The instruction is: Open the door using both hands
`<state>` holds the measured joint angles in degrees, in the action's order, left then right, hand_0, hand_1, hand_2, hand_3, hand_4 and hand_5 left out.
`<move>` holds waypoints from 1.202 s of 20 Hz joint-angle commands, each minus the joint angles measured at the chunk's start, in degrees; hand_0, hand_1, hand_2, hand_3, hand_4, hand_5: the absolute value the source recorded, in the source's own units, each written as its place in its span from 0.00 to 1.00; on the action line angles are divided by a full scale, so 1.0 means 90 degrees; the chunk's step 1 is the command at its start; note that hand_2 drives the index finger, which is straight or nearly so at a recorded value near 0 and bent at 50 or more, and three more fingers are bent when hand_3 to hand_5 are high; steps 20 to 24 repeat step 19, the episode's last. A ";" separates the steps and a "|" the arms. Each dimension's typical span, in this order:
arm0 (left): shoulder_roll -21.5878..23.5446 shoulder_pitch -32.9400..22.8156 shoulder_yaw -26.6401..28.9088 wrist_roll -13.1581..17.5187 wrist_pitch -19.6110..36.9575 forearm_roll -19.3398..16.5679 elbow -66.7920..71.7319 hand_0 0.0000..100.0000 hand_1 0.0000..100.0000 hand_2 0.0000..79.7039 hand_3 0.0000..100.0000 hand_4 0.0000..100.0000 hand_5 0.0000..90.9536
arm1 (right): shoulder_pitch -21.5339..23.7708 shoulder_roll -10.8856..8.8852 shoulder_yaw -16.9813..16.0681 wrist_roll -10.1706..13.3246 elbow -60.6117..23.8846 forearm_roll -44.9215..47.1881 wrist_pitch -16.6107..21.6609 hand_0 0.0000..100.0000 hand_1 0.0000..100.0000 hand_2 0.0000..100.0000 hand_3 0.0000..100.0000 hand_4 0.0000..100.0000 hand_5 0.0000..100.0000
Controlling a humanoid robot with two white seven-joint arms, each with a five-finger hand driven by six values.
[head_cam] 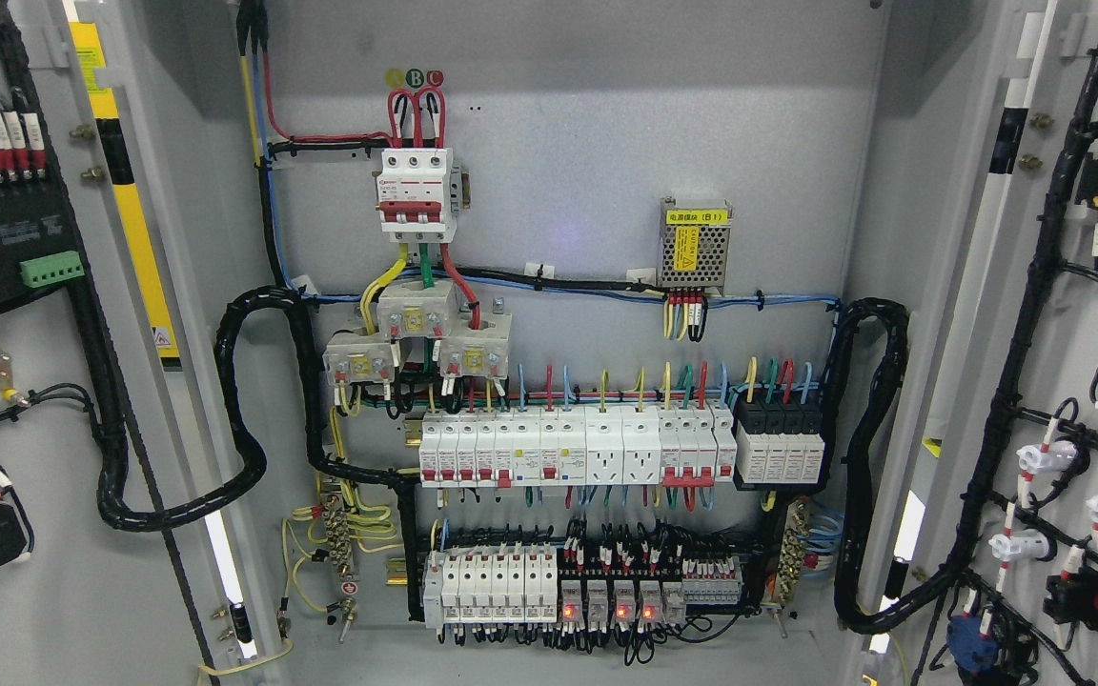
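Observation:
I face an electrical cabinet with both doors swung wide. The left door [44, 534] shows its grey inner side with black wire bundles and terminal blocks. The right door [1083, 400] also shows its inner side, carrying cables and small white and black parts. Between them lies the grey back panel [568, 124]. Neither of my hands nor any arm appears in the head view.
On the panel sit a red-and-white main breaker [417, 193], a small power supply [695, 244] with a yellow label, a row of white breakers [576, 448] and a lower row of relays [549, 581] with red lights. Thick black cable looms [244, 448] run to each door.

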<state>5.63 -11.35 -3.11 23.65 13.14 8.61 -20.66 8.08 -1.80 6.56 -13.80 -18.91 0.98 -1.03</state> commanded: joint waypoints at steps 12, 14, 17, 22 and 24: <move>-0.0088 0.0177 -0.0386 -0.2003 -0.0454 -0.0166 0.1475 0.12 0.56 0.00 0.00 0.00 0.00 | -0.0712 0.0404 -0.0211 0.1240 0.1398 -0.0441 -0.0725 0.00 0.50 0.04 0.00 0.00 0.00; -0.0098 0.0177 -0.0386 -0.2003 -0.0464 -0.0156 0.1465 0.12 0.56 0.00 0.00 0.00 0.00 | -0.0712 0.0434 -0.0221 0.1240 0.1407 -0.0441 -0.0725 0.00 0.50 0.04 0.00 0.00 0.00; -0.0078 0.0275 -0.0377 -0.2003 -0.0464 -0.0127 0.1475 0.12 0.56 0.00 0.00 0.00 0.00 | -0.0712 0.0444 -0.0405 0.1240 0.1427 -0.0441 -0.0735 0.00 0.50 0.04 0.00 0.00 0.00; -0.0068 0.0304 -0.0377 -0.2003 -0.0474 -0.0127 0.1475 0.12 0.56 0.00 0.00 0.00 0.00 | -0.0712 0.0444 -0.0504 0.1240 0.1437 -0.0431 -0.0725 0.00 0.50 0.04 0.00 0.00 0.00; -0.0068 0.0304 -0.0377 -0.2003 -0.0474 -0.0127 0.1475 0.12 0.56 0.00 0.00 0.00 0.00 | -0.0712 0.0444 -0.0504 0.1240 0.1437 -0.0431 -0.0725 0.00 0.50 0.04 0.00 0.00 0.00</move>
